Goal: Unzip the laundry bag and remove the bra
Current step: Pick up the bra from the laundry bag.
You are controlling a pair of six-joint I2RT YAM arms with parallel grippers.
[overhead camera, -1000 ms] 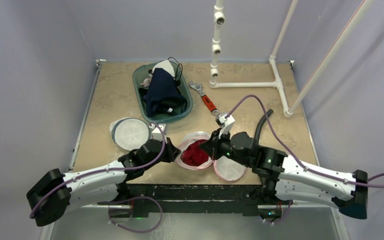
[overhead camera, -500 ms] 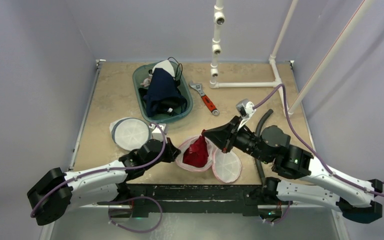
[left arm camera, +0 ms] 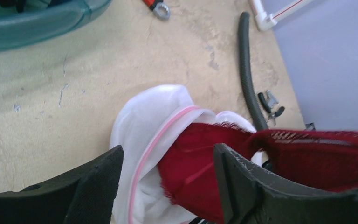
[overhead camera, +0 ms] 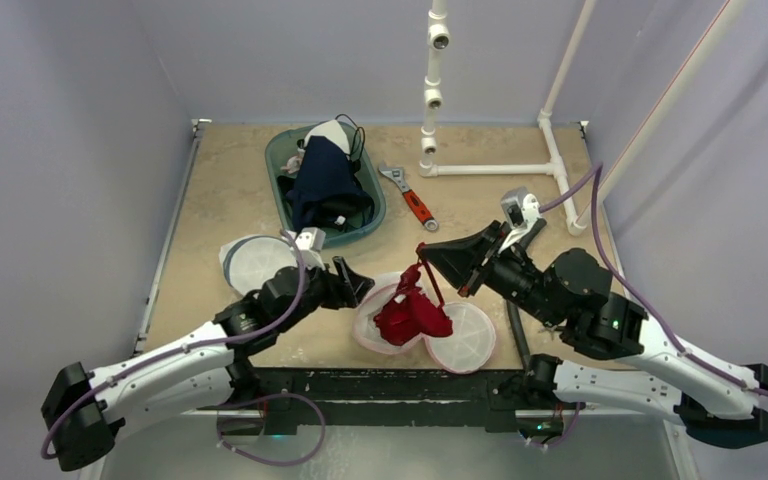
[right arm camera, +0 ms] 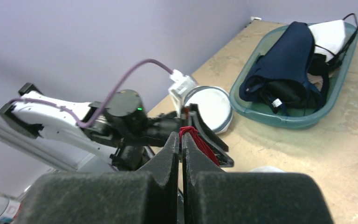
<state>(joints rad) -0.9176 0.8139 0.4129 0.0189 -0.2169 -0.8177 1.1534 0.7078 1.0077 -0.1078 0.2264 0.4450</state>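
The right claw [overhead camera: 425,262] is pressed fully together on a thin strap of the red fabric bra [overhead camera: 410,315] and holds it raised above the tan bench [overhead camera: 220,200]. In the right wrist view the strap shows as a red loop pinched between the fingertips. The rest of the bra hangs down from the strap onto the white round mesh laundry bag with pink trim [overhead camera: 366,312]. That bag lies open near the middle of the near edge, and its two round halves sit side by side.

The left claw [overhead camera: 352,282] is spread wide and grips nothing. It sits just left of the bag. In the left wrist view the bag's rim and the bra show between its two black fingers [left arm camera: 98,182]; whether either finger touches the mesh I cannot tell.

By count there are two claws, one bra and two mesh bags. The second white round bag with a grey-blue rim [overhead camera: 255,262] lies closed to the left. There is also one teal plastic tub [overhead camera: 372,222] at the far left holding dark navy clothing [overhead camera: 322,180]. One orange-handled wrench [overhead camera: 412,203] lies just right of the tub, and one black ribbed hose [left arm camera: 245,70] lies on the right.
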